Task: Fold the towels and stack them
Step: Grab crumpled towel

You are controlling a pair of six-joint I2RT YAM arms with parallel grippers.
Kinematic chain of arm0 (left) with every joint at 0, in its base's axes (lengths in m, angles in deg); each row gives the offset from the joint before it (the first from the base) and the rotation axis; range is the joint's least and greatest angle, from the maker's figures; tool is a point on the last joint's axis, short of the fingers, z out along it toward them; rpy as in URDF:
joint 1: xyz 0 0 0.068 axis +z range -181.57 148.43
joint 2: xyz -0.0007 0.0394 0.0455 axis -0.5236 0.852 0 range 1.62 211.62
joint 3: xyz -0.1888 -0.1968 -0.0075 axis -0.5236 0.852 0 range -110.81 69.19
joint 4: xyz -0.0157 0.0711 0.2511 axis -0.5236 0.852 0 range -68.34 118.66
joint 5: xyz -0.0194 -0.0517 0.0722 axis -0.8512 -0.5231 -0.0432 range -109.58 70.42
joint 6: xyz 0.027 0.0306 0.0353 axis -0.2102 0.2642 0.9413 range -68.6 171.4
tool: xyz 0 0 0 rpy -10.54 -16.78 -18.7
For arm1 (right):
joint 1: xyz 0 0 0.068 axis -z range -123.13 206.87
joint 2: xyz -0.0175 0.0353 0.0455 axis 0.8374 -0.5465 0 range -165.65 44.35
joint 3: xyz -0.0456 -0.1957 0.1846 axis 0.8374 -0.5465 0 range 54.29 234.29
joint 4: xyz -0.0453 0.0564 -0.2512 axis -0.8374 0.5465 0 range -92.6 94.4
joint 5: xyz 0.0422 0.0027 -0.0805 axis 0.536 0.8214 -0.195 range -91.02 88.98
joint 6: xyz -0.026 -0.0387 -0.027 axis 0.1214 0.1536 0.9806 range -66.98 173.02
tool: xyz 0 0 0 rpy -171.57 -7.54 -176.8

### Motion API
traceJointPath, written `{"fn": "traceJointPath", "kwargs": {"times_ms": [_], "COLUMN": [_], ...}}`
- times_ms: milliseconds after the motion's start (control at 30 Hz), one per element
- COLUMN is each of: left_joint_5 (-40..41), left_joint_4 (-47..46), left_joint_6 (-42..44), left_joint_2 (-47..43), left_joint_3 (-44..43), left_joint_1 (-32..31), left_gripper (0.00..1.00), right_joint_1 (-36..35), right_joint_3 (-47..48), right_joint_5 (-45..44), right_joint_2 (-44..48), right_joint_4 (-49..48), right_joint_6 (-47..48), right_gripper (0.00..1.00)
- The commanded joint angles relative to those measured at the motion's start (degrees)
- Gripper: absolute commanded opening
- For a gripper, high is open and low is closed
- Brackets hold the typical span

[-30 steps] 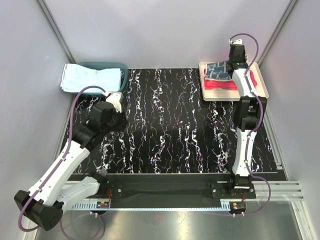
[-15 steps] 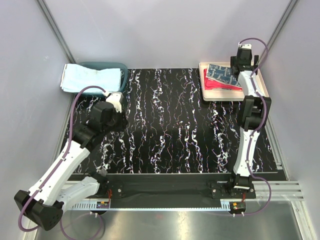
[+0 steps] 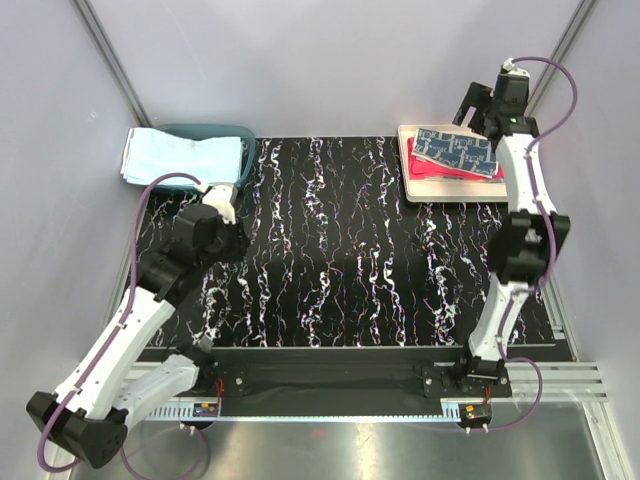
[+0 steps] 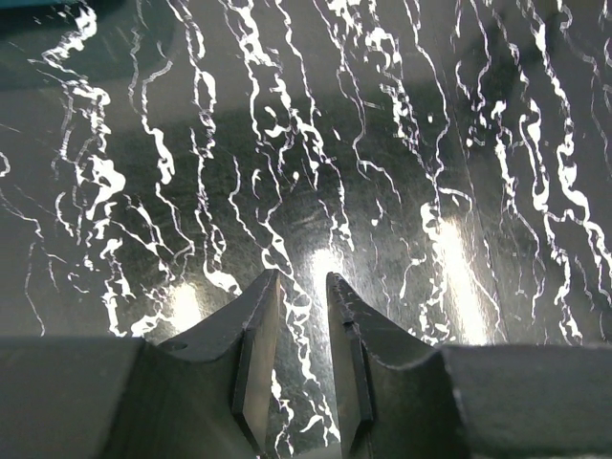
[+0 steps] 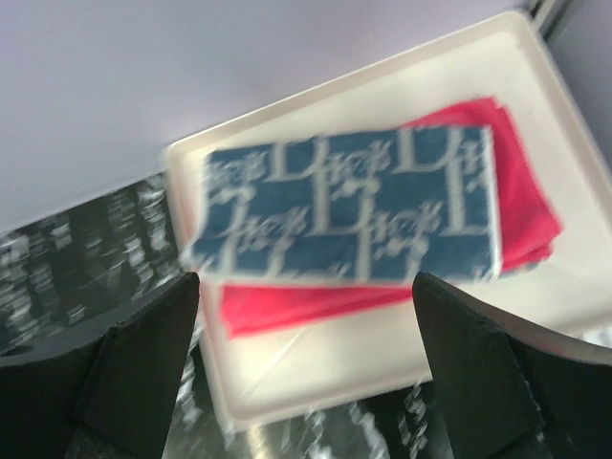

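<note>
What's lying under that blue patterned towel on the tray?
A folded red-pink towel, its edges peeking out, resting in the cream tray. Its middle, and anything between them, is covered.

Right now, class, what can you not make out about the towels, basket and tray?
Top view: the plain light blue towel drapes over the teal plastic basket, hiding whatever lies inside.
Top and right wrist views: the patterned blue towel covers the red-pink towel, so only its edges show.
Right wrist view: blur smears the pattern and the rim of the cream rectangular tray.

Folded blue patterned towel [image 5: 349,215] atop red towel [image 5: 521,206] in cream tray [image 5: 316,368]
</note>
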Motion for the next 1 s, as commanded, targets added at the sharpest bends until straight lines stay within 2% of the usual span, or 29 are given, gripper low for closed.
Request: {"fn": "traceJointPath", "kwargs": {"times_ms": [0, 100, 167, 333, 367, 500, 533, 600, 633, 700, 733, 767, 800, 900, 967], "left_joint_5": [-0.2, -0.3, -0.4, 0.4, 0.3, 1.6, 2.2, 9.2, 11.5, 14.2, 16.1, 21.1, 21.7, 22.2, 22.5], "left_joint_4": [-3.3, -3.5, -3.6, -3.9, -4.0, -5.3, -5.1, -4.4, -5.4, -11.7, -12.9, -13.9, -15.0, -17.5, -15.9], "left_joint_6": [0.6, 0.4, 0.4, 0.1, 0.0, -4.2, -5.4, -11.5, -13.1, -15.2, -15.4, -15.6, -16.3, -19.8, -21.2], "left_joint_2": [-2.1, -2.6, -2.5, -2.5, -2.4, -0.7, 2.0, 5.8, 10.3, 16.1, 23.4, 27.6, 31.6, 51.7, 60.0], "left_joint_3": [-0.6, -0.2, -0.2, 0.1, 0.3, -0.5, -2.9, -6.5, -7.9, -12.3, -14.8, -21.4, -23.9, -36.4, -43.6], "left_joint_1": [2.1, 3.8, 4.6, 5.6, 6.0, 7.6, 8.4, 8.9, 10.0, 11.4, 12.5, 13.0, 14.0, 18.5, 21.5], "left_gripper": [0.32, 0.32, 0.32, 0.33, 0.33, 0.37, 0.37, 0.4, 0.48, 0.5, 0.5, 0.5, 0.51, 0.51, 0.53], "right_joint_1": [-0.9, -4.8, -9.8, -12.4, -12.9, -16.2, -16.3, -16.5, -16.6, -16.6, -16.8, -16.9, -17.1, -18.2, -18.3], "right_joint_3": [-12.2, -24.7, -33.6, -51.4, -55.9, -63.5, -64.4, -66.6, -67.1, -67.4, -67.3, -67.3, -67.4, -68.2, -68.5], "right_joint_5": [10.5, 9.5, 5.9, 9.0, 11.0, 10.6, 10.7, 11.7, 11.8, 13.4, 15.6, 16.2, 16.7, 18.0, 18.5], "right_joint_2": [15.8, 25.9, 32.6, 46.7, 48.0, 52.1, 52.5, 52.8, 52.8, 52.5, 52.3, 52.3, 52.4, 53.3, 53.4], "right_joint_4": [-4.3, -6.7, -8.4, -14.1, -14.9, -15.7, -15.6, -16.2, -16.4, -16.7, -16.9, -17.1, -17.1, -17.3, -16.9], "right_joint_6": [-10.1, -10.5, -9.8, -14.8, -14.8, -15.0, -15.4, -16.0, -16.3, -17.5, -17.8, -18.2, -18.8, -19.3, -18.8], "right_gripper": [1.0, 1.0, 1.0, 1.0, 1.0, 1.0, 1.0, 1.0, 1.0, 1.0, 1.0, 1.0, 1.0, 1.0, 1.0]}}
